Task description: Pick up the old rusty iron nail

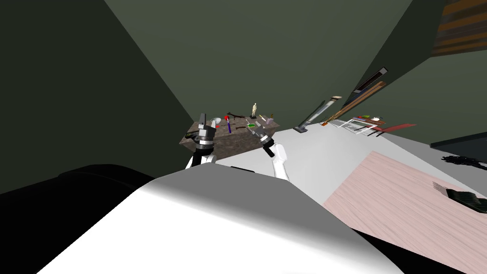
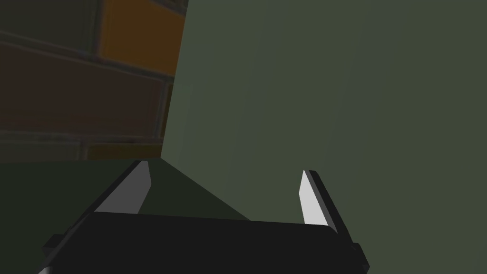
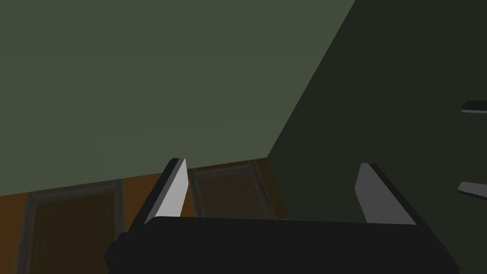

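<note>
**Head view.** Item: low table (image 1: 223,142), mottled brown top, set against the dark green wall ahead of the robot. The top is crowded:
- a cream figurine (image 1: 254,109), upright near the far edge
- a blue pen-like stick (image 1: 229,126)
- a white bowl (image 1: 216,120)
- a small green piece (image 1: 250,125)

The nail (image 1: 236,115) is taken to be the thin dark brown sliver lying flat between the stick and the figurine. At this range it cannot be told for certain from a second dark sliver beside the green piece. The left gripper (image 1: 203,119) and right gripper (image 1: 259,126) are held raised over the near side of the table, with nothing carried.

**Left wrist view.** The fingers (image 2: 310,197) are spread with nothing between them. The hand is aimed upward, away from the tabletop.

**Right wrist view.** The fingers (image 3: 175,190) are likewise set wide apart and empty, and are also pointed up and away from the table.

**Hazards noted.**
- The wrong sliver may be taken, since the two dark pieces look alike and neither wrist camera is turned on the table.
- The stick or the figurine may be knocked over on the way down, as both stand close to the target.
- A thin thing lying flat may be skated over by blade-like fingers, or pushed along the top and off the far edge.
- It is judged that the hand should be tilted down toward the table before any descent is made.
</note>
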Controlling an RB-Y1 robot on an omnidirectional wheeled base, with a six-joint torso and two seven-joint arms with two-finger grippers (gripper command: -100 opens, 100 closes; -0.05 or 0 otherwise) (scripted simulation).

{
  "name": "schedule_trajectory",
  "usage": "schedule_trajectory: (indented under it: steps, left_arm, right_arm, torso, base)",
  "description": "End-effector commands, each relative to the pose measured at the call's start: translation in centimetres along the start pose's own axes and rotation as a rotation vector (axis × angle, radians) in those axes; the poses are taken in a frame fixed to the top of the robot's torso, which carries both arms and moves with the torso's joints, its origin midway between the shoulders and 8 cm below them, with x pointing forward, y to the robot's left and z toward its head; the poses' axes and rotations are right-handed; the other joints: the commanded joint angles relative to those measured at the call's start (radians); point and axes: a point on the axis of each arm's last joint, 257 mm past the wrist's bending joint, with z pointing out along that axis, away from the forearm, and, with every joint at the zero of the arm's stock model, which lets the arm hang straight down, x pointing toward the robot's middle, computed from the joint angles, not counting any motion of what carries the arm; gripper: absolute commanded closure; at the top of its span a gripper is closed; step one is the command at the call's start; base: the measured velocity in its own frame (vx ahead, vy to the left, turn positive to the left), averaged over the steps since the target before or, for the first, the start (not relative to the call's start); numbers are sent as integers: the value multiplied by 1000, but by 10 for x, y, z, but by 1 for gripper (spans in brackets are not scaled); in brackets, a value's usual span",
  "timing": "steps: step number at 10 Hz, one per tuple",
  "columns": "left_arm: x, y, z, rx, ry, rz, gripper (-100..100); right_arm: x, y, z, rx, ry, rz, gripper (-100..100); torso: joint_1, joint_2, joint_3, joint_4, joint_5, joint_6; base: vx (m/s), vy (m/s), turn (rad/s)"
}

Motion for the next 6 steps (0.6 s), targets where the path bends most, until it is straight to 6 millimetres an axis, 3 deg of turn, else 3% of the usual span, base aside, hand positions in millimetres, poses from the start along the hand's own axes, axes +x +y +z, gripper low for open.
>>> schedule_trajectory:
  steps: [1,6]
  left_arm:
    - [0,0,0,0,0,0,0]
    - [0,0,0,0,0,0,0]
  right_arm:
    - [11,4,8,-31,33,-41,-100]
    - [46,17,24,-146,138,-162,-100]
  torso:
    - [0,0,0,0,0,0]
    - [0,-1,0,0,0,0]
  base:
    - [-17,13,3]
    - [-7,19,10]
